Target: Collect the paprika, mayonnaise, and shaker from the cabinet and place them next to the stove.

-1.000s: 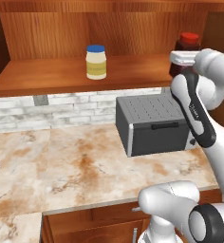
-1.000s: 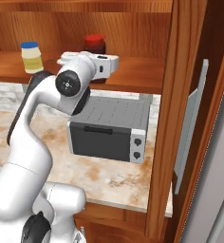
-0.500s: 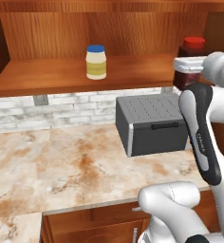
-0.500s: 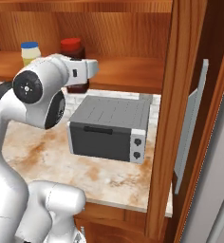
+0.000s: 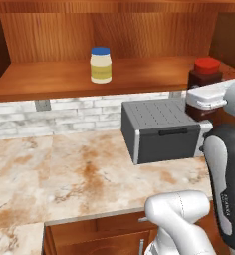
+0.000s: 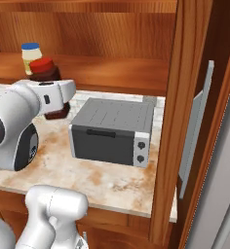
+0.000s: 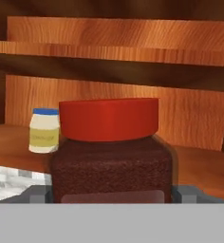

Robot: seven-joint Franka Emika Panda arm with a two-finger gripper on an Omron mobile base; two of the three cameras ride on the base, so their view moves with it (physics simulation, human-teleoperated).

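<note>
The paprika (image 5: 205,70), a dark reddish-brown jar with a red lid, hangs just off the front edge of the cabinet shelf (image 5: 55,82), above the counter. My gripper (image 5: 203,95) is shut on it, the white hand wrapping its body (image 6: 45,73). In the hand view the paprika (image 7: 111,156) looms close, the grey fingers showing on both sides of it. The mayonnaise (image 5: 101,64), with its blue lid, stands upright further left on the shelf, also seen as a small jar (image 7: 43,130) behind the paprika. The shaker and the stove are out of view.
A grey toaster oven (image 5: 162,129) sits on the marble counter (image 5: 64,174) under the shelf, right below the held jar. The cabinet's wooden side panel (image 6: 180,121) rises at the right. A white brick backsplash (image 5: 50,112) runs behind the counter.
The gripper has drawn the paprika off the shelf, outward and a little down, toward the left in the right base view. The mayonnaise and the toaster oven have stayed put.
</note>
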